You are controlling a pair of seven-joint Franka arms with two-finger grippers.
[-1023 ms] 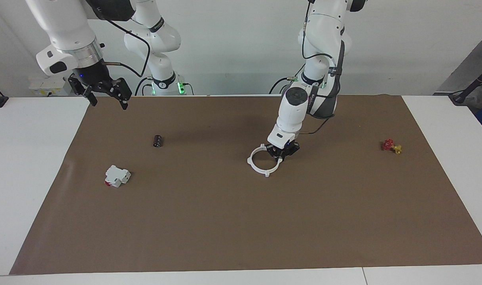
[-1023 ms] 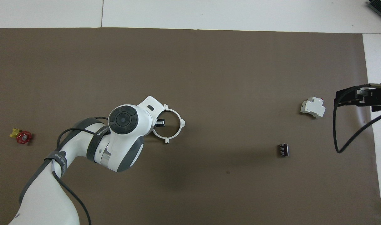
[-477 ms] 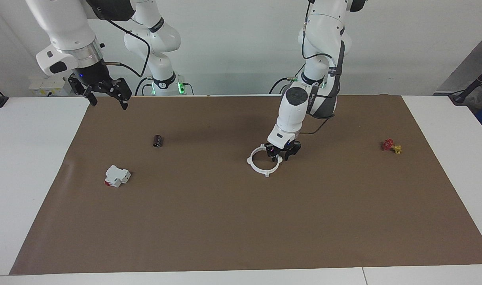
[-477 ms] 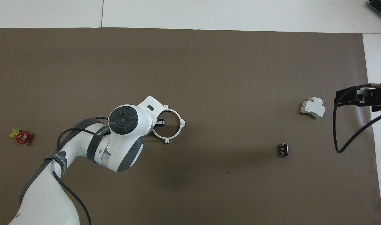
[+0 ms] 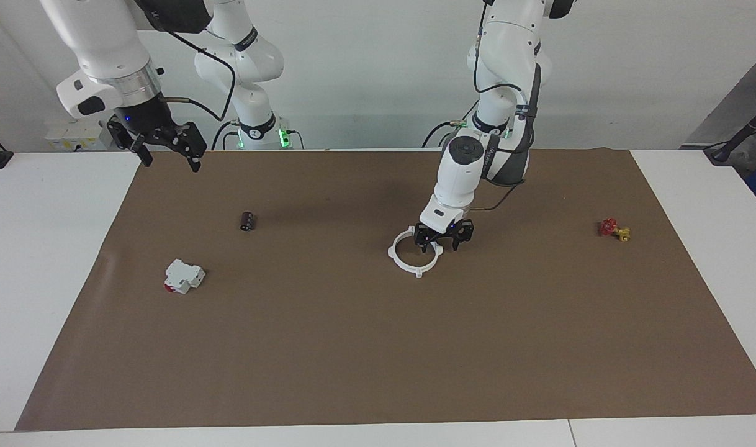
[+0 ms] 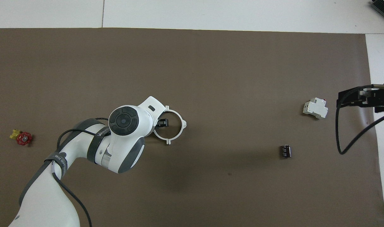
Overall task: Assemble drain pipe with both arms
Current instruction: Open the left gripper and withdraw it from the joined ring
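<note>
Nearest the robots, high in the facing view at the right arm's end, the right gripper [image 5: 170,162] hangs over the corner of the brown mat [image 5: 353,347], its fingers spread and holding nothing. That arm is waiting.

A little lower in the frame, a small dark cylinder [image 5: 247,221] lies on the mat.

Near the middle of the frame, the left gripper [image 5: 440,245] is over the edge of the white ring [image 5: 403,265] that lies closest to the robots. A second ago its fingers were pressed together on that edge, low against the mat. Half a second ago they had begun to part. Now they are spread wide and a little higher, one tip inside the ring and one outside it. Neither tip looks to be touching the plastic.

The ring has not shifted through this. It lies flat on the mat in the centre of both views as one closed circle with its small tabs sticking out, and no gap shows between the halves. I judge that the left arm has let go because the two halves are joined, so the assembly looks finished or very nearly so. What seems to be left is lifting the arm clear without catching the rim with the inner finger.

At about the ring's level, a red-and-yellow valve [image 5: 614,230] sits toward the left arm's end. Lowest in the frame, farther from the robots than the ring, a white box [image 5: 183,276] with a red part rests toward the right arm's end.
</note>
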